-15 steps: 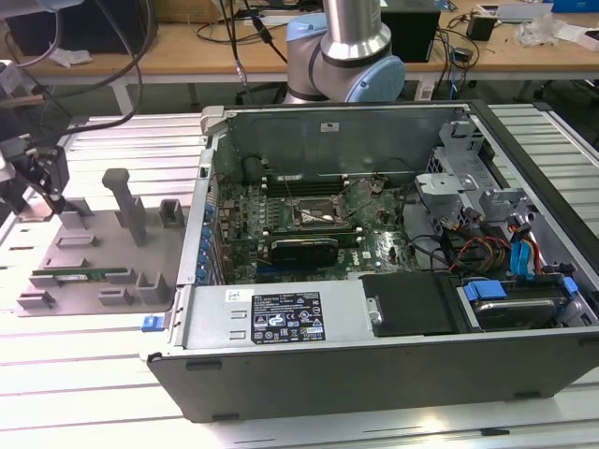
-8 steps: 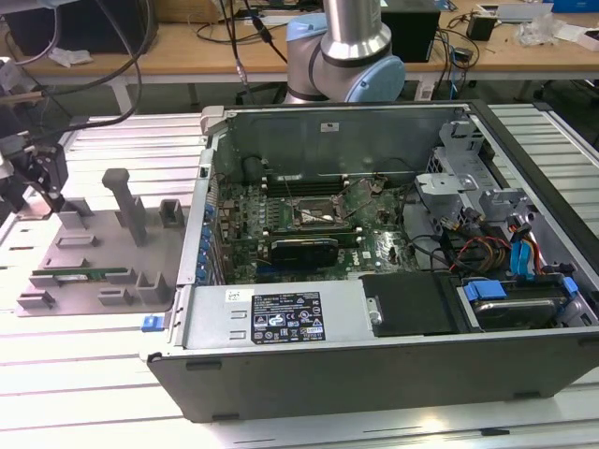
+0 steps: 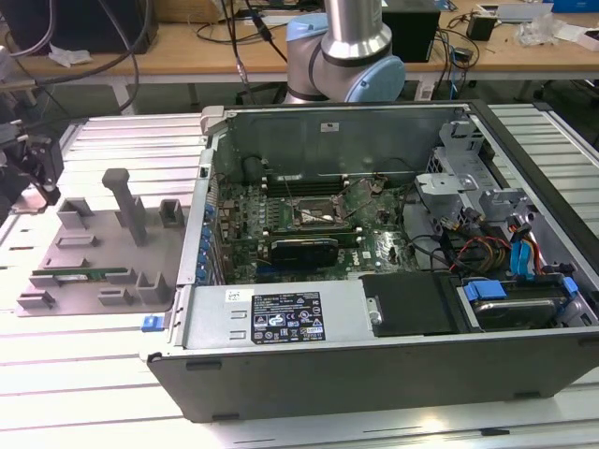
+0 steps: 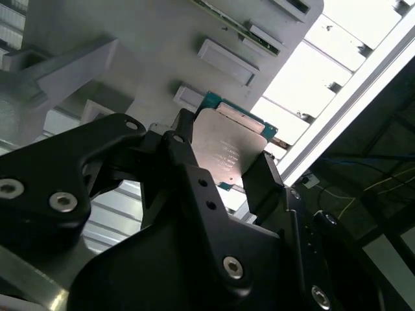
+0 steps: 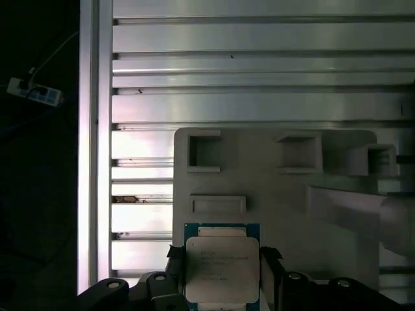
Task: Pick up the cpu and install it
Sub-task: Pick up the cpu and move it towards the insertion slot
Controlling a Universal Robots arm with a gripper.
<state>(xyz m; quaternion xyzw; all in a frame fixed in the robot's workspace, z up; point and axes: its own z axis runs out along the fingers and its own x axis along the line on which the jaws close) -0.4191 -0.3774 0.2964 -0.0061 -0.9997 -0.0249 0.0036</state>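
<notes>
As the pincer (image 5: 222,275) grips, the cpu (image 5: 222,262) sits between its fingers (image 5: 270,269).

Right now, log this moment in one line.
fingers: shut on chip | place: at grey tray | case: open

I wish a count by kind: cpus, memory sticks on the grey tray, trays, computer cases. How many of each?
cpu, held by the hand: 1
memory stick: 1
grey tray: 1
computer case: 1
Total: 4
</notes>
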